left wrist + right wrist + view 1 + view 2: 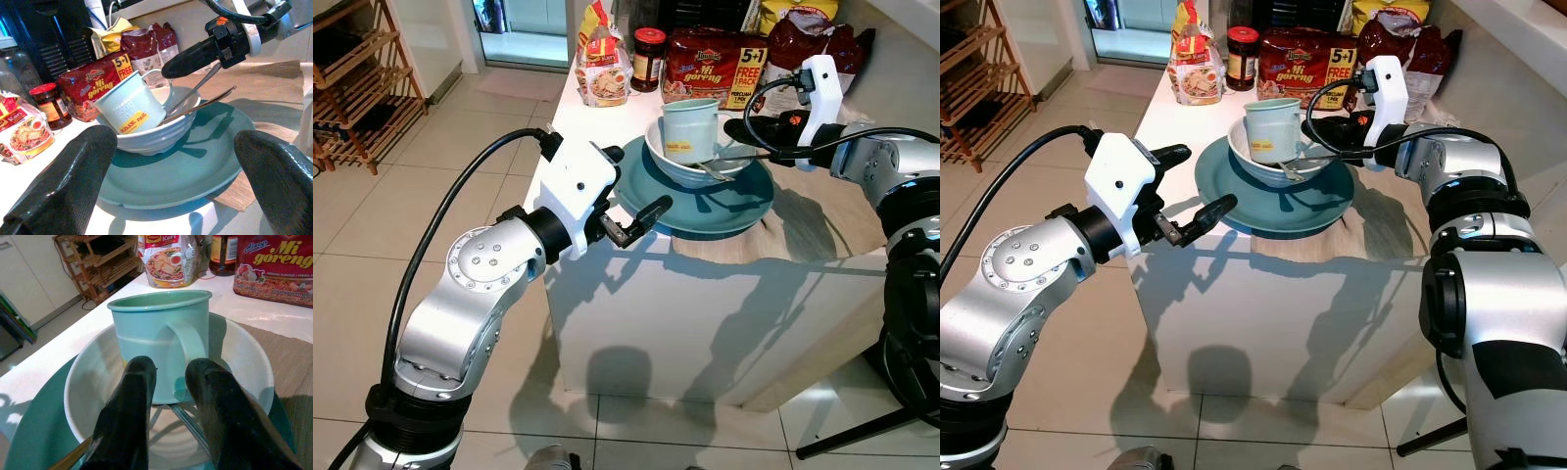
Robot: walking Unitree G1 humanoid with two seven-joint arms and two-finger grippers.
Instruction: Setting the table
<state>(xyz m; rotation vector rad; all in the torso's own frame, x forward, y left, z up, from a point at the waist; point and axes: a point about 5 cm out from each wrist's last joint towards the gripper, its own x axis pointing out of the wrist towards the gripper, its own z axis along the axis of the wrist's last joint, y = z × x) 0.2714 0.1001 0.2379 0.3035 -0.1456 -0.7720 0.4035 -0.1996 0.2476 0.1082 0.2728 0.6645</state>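
Pale green mug (691, 129) tilted inside white bowl (677, 164) on teal plate (734, 206), right gripper (168, 382) narrowed just beside mug's handle, left gripper (631, 211) wide at plate's rim; unstacking seemingly underway, next likely needing a firm pinch on that handle.

You see a glossy glazed teal plate (744, 201) under a smooth white bowl (677, 166), a satin pale-green mug (161, 340), shiny metal cutlery (195, 105), a coarse woven mat (822, 220), and crinkled glossy plastic packets (710, 64) at twelve o'clock.
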